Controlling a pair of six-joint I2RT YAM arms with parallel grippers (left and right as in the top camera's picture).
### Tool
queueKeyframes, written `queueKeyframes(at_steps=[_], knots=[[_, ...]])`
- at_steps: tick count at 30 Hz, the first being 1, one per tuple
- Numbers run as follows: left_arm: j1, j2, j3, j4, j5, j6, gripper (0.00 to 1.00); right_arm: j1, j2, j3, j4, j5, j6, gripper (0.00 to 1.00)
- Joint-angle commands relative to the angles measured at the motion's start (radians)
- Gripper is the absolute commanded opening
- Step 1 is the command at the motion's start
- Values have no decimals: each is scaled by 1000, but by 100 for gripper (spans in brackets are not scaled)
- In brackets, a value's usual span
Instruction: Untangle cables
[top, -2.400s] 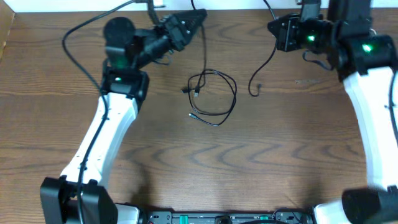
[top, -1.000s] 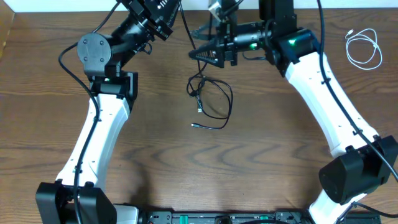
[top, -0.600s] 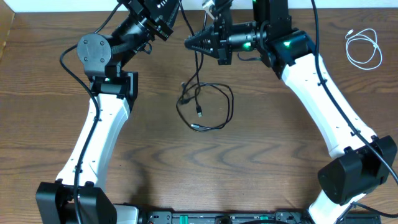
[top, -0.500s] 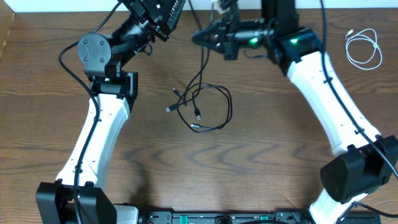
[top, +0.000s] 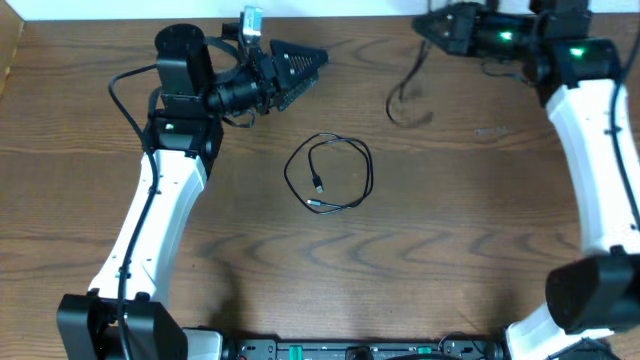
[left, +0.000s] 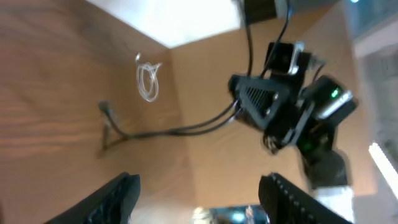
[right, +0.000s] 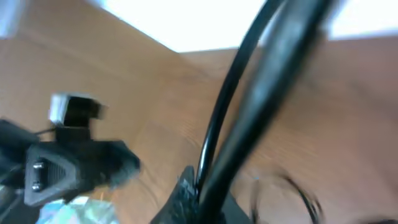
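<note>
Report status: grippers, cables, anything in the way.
Left gripper open, empty. Right gripper shut on hanging cable. Looped cable lies mid-table, apart from it. No obstruction seen.

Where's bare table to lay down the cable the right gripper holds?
Widest: the table front between the left arm and right arm, below the coiled cable. Also between that coil and the right arm. Crowded along the back, around the left gripper, right gripper and held cable.

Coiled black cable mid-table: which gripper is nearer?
Left. The left gripper is just beyond the coiled black cable, toward the far edge; the right gripper is farther, far right, holding a second black cable.
</note>
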Motion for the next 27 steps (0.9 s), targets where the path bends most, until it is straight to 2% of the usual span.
queueKeyframes(at_steps=[1, 4, 10, 13, 16, 21, 27], knots=[[3, -8, 7, -79, 27, 315, 67, -56, -89, 5, -134, 270, -32, 1], [3, -8, 7, -158, 27, 430, 67, -126, -142, 5, -259, 429, -66, 1], [3, -8, 7, -349, -128, 596, 71, -372, -183, 4, -407, 439, -116, 1], [3, -8, 7, -407, -195, 621, 71, -489, -166, 4, -441, 439, -115, 1], [3, -8, 7, -432, -237, 621, 71, -607, -129, 4, -439, 439, -103, 1], [3, -8, 7, -432, -236, 621, 71, -725, -46, 4, -406, 413, -53, 1], [2, -8, 7, -433, -236, 621, 71, -801, 131, 4, -229, 342, -17, 1]])
